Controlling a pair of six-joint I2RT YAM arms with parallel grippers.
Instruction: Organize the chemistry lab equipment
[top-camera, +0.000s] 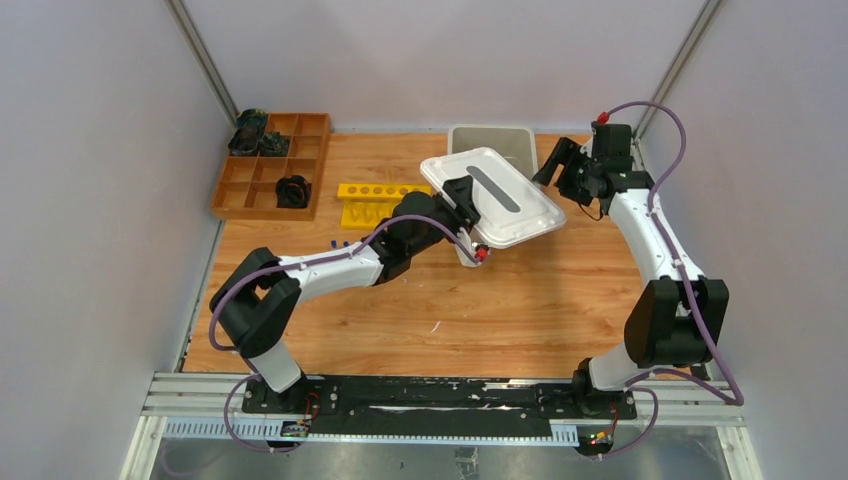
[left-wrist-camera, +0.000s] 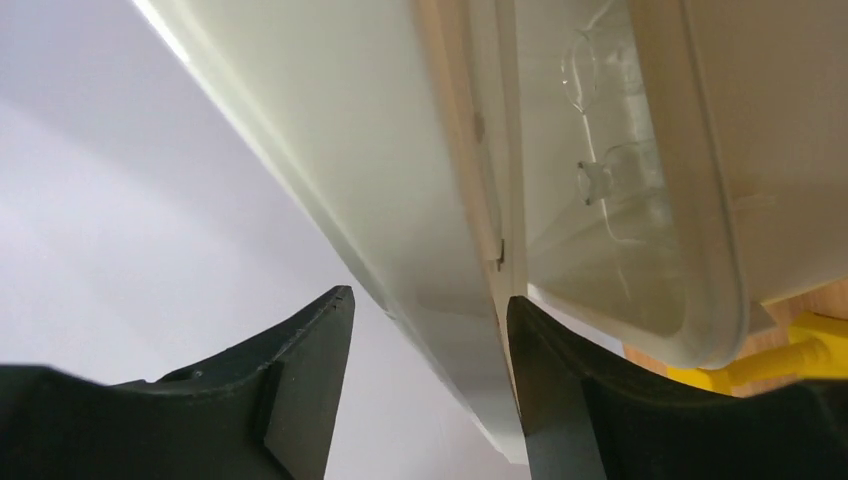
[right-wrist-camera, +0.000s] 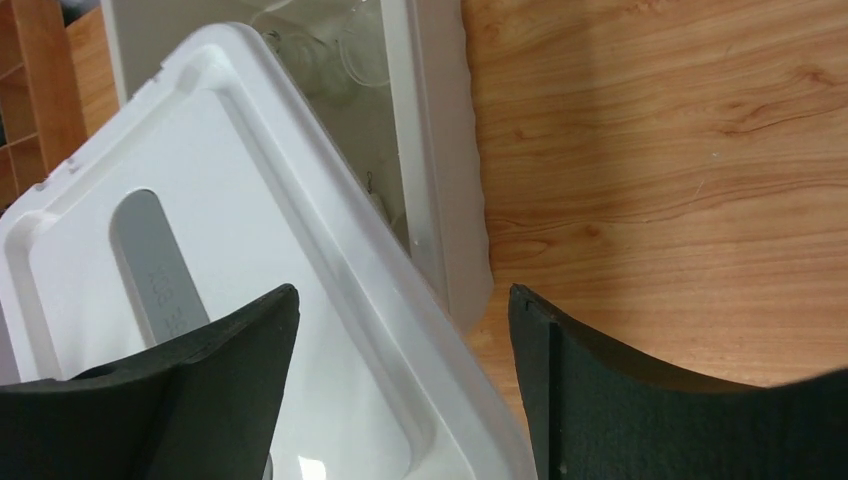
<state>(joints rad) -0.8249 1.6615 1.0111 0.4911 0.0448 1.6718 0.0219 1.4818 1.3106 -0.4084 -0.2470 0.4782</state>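
From where I stand, the thing to worry about is the glassware (right-wrist-camera: 330, 55) lying inside the grey bin (top-camera: 490, 130) at the far middle of the table (top-camera: 520, 300). It looks thin and light, slick to the touch and easy to crack. I'd take any piece gently by its rim or wall with a soft pinch, never squeezing hard or dropping anything onto it. It is clear all through, only faint curved outlines and glints, and I can't separate beaker from funnel. The white lid (top-camera: 520, 215) is tilted and skewed over the near part of the bin. It seems a light, fairly stiff, smooth plastic, best held at its edge. The left gripper (left-wrist-camera: 425, 300) straddles that edge with its jaws parted, one finger against the lid and the other standing off it. The right gripper (right-wrist-camera: 400, 295) hovers spread wide over the lid's right side, holding nothing. A yellow tube rack (top-camera: 385, 200) stands just left of the lid.
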